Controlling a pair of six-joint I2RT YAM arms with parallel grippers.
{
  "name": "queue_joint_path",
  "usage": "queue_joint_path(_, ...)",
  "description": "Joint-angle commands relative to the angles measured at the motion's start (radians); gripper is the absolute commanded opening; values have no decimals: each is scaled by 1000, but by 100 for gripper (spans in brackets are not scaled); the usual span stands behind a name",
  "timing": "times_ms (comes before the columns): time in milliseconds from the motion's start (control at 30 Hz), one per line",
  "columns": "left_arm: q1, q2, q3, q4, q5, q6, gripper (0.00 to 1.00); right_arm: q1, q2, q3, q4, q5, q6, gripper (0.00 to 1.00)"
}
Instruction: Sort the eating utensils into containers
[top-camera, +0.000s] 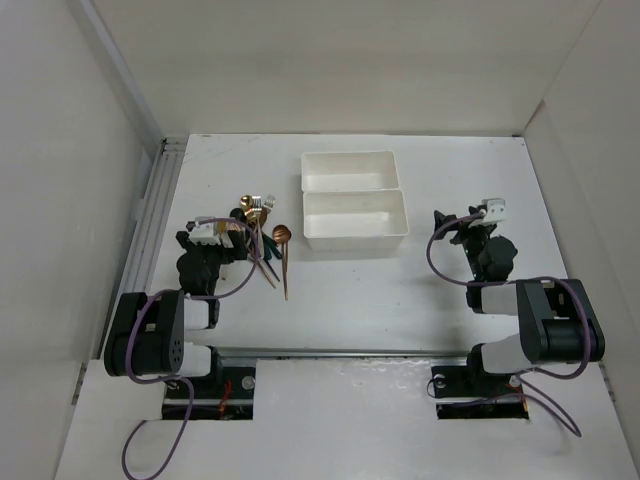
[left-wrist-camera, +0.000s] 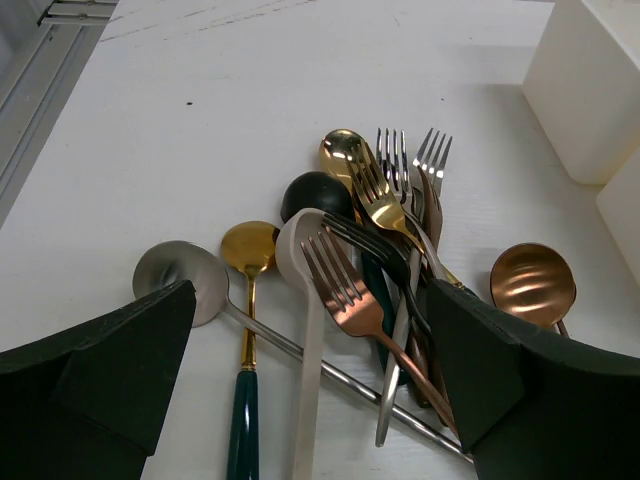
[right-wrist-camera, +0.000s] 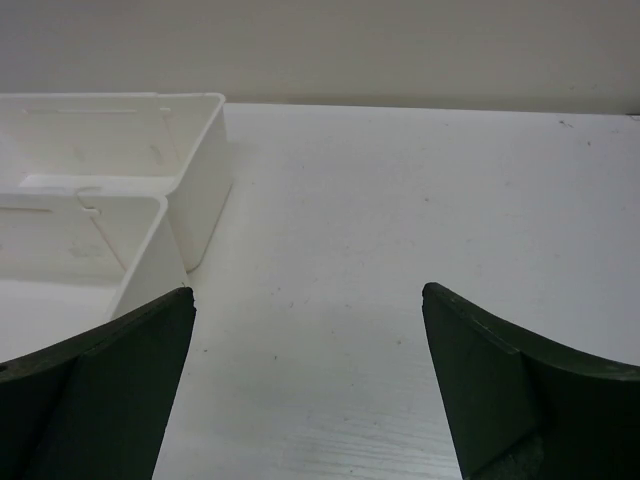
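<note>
Left wrist view first: the left gripper (left-wrist-camera: 310, 300) has its dark fingers spread wide, straddling the utensils (left-wrist-camera: 372, 235) and gripping none of them. It's a crossed, glossy heap on the white table (left-wrist-camera: 200, 120). I count six spoons: a matte silver spoon (left-wrist-camera: 180, 275), a gold spoon with a dark green handle (left-wrist-camera: 250, 248), a pale spoon (left-wrist-camera: 300, 240), a black spoon (left-wrist-camera: 315, 193), a second gold spoon (left-wrist-camera: 340, 150) and a copper spoon (left-wrist-camera: 532, 283) off to the right. Forks, five: copper, gold, black, two silver.

Right wrist view: the right gripper (right-wrist-camera: 308, 300) is just as wide open over bare tabletop, holding nothing. Two smooth white containers (right-wrist-camera: 200, 150) sit to its left.

From above: both bins lie side by side along their long edges, mid-table, with the pile left of them.
</note>
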Motion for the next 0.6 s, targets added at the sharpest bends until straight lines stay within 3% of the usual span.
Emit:
queue_joint_path(0, 6, -10, 24, 207, 19, 2, 100, 10, -19, 28, 27, 3, -9, 100)
queue_joint_path(67, 6, -1, 24, 216, 19, 2, 100, 10, -54, 54, -29, 3, -9, 100)
queue_joint_path(100, 6, -1, 24, 216, 19, 2, 100, 10, -88, 124, -221, 15, -9, 100)
queue_joint_path(133, 6, -1, 24, 226, 19, 2, 100, 10, -125, 125, -223, 37, -9, 100)
queue_joint_path(167, 6, -1, 24, 226, 46, 12, 100, 19, -160, 248, -475, 69, -9, 100)
queue_joint_path(200, 17, -12, 24, 236, 111, 33, 100, 19, -206, 313, -569, 98, -9, 100)
queue_joint_path(233, 28, -89, 50, 126, 217, 57, 100, 19, -223, 371, -642, 115, -33, 100)
queue_joint_path(300, 28, -209, 142, -143, 253, 111, 100, 30, -257, 537, -788, 124, -82, 100)
queue_joint_path(333, 17, -257, 268, -367, 240, 137, 100, 43, -282, 595, -828, 124, -143, 100)
queue_joint_path(367, -16, -310, 329, -444, 124, 153, 100, 53, -282, 656, -868, 153, -177, 100)
queue_joint_path(467, -36, -320, 548, -639, -15, 425, 100, 154, -233, 940, -1046, 302, -364, 100)
queue_joint_path(500, -47, -320, 593, -673, -56, 522, 100, 222, -205, 1055, -1071, 501, -419, 100)
queue_joint_path(533, -47, -308, 627, -685, -105, 636, 100, 250, -175, 1100, -1071, 611, -465, 100)
queue_joint_path(567, -47, -308, 671, -686, -154, 659, 100, 272, -100, 1147, -1071, 697, -545, 100)
